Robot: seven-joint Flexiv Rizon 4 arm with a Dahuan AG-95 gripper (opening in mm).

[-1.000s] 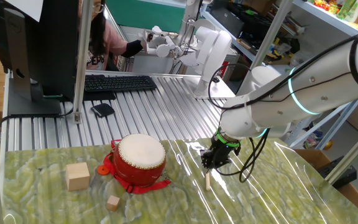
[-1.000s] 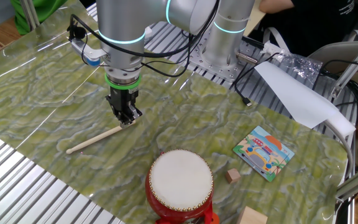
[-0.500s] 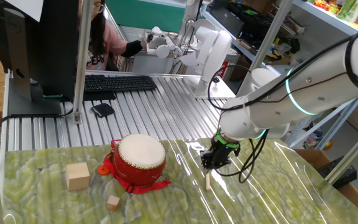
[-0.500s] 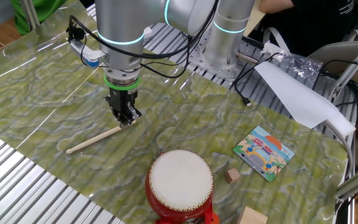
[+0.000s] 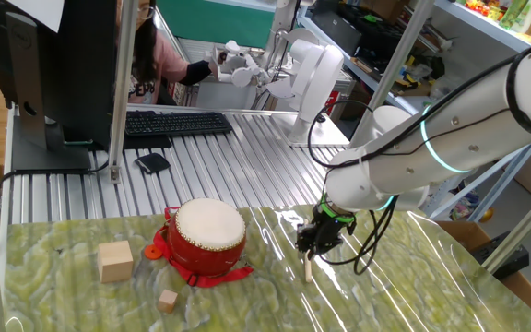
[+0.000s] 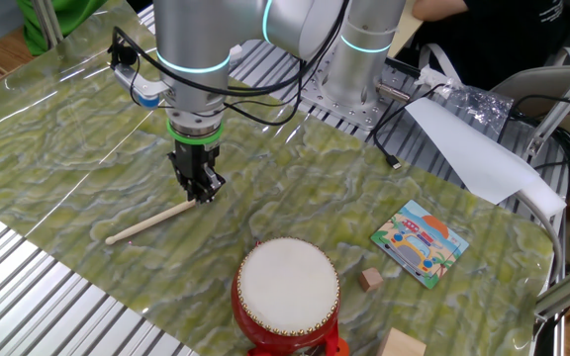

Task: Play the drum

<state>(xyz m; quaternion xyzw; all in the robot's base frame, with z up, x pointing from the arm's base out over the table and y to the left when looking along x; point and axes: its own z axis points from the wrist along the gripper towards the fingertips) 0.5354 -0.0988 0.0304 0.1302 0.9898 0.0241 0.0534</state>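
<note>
The drum is red with a cream head and stands on the green mat; it also shows at the bottom of the other fixed view. A thin wooden stick lies flat on the mat, seen end-on in one fixed view. My gripper points straight down over the stick's near end, its tips low at the mat and touching or just above that end. From the drum's side my gripper stands a short way to the right. The fingers are close together; whether they grip the stick is unclear.
Two wooden cubes lie left of the drum, and show as cubes in the other fixed view. A picture card lies on the mat. A keyboard and monitor stand behind, with a person seated there.
My gripper has hardly moved. The stick and the drum have not moved.
</note>
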